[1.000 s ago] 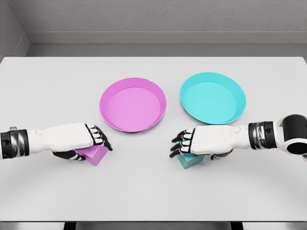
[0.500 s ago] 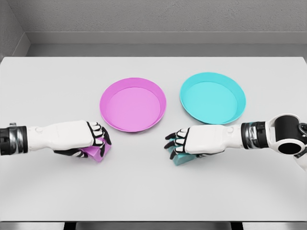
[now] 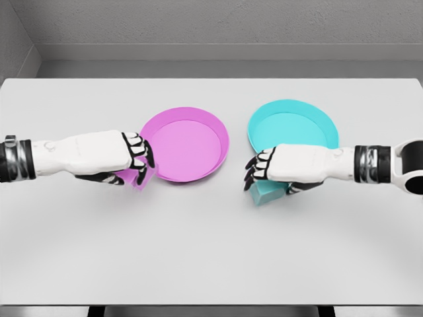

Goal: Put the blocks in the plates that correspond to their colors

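Head view, I'm driving both arms. Left hand (image 3: 109, 156) comes in from the left edge at mid-height, fingers curled down around the pink block (image 3: 134, 176). Only a sliver of that block shows under the fingertips, just beside the lower left rim of the pink plate (image 3: 184, 144). I can't tell if the block touches the rim or whether it rests on the table.

Right hand (image 3: 294, 165) comes in from the right edge, also mid-height, fingers curled over the teal block (image 3: 266, 193). The block's lower front part sticks out below the palm, just in front of the near rim of the teal plate (image 3: 293, 134). The hand itself overlaps the plate's lower left rim in the frame.

Both plates sit side by side in the centre of the white table (image 3: 211, 251), pink one left of centre, teal one right of centre, close together but apart. Both plate interiors visible, no block inside either. Grey wall runs across the top of the frame. Each block is on the same side as its matching plate.
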Tool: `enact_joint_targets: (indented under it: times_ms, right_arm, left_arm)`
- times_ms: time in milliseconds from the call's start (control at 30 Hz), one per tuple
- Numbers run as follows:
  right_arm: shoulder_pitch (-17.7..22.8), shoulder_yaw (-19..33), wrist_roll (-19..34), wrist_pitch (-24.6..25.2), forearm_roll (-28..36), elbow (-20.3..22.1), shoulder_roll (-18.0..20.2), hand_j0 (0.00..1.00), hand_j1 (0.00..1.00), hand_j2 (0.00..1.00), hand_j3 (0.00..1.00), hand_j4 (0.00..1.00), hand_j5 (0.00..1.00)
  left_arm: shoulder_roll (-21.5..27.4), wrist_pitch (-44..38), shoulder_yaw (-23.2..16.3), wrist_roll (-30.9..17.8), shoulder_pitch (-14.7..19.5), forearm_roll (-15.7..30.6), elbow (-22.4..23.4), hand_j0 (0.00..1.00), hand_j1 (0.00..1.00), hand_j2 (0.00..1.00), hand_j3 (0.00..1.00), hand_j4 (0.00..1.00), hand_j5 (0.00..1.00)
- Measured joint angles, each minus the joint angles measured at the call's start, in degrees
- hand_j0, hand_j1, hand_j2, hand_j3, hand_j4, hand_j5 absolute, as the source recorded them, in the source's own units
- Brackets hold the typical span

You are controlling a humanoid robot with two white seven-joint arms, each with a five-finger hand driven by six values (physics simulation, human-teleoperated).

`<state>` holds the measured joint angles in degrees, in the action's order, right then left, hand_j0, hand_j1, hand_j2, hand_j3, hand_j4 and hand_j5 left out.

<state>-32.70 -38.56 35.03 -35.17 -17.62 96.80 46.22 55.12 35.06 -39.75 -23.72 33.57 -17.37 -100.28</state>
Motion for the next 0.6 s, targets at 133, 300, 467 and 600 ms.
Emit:
enact_joint_targets:
  times_ms: [133,300,467,600]
  right_arm:
    - [0.09,2.4,0.0,-0.01,2.49,-1.22,0.23,0.73,0.73,0.73,0.73,0.73,0.73]
    - [-0.61,5.8,0.01,-0.02,7.58,-5.37,0.22,0.74,0.74,0.74,0.74,0.74,0.74]
    - [-2.2,9.45,0.02,-0.04,12.51,-12.85,-0.35,0.74,0.74,0.74,0.74,0.74,0.74]
    - [-2.64,10.45,0.0,-0.02,14.66,-17.3,-1.51,1.0,1.0,1.0,1.0,1.0,1.0]
  left_arm:
    - [-3.49,0.02,-0.01,-0.15,2.64,-0.13,3.35,0.36,0.36,0.36,0.36,0.36,0.36]
    - [-9.23,0.04,-0.01,-1.03,6.6,-0.48,10.01,0.36,0.36,0.36,0.36,0.36,0.36]
    - [-16.36,0.09,-1.53,-2.79,9.5,-0.97,19.5,0.4,0.4,0.4,0.4,0.4,0.4]
    - [-20.19,0.13,-2.63,-3.89,9.5,-1.09,23.1,0.61,0.61,0.61,0.61,0.61,0.61]
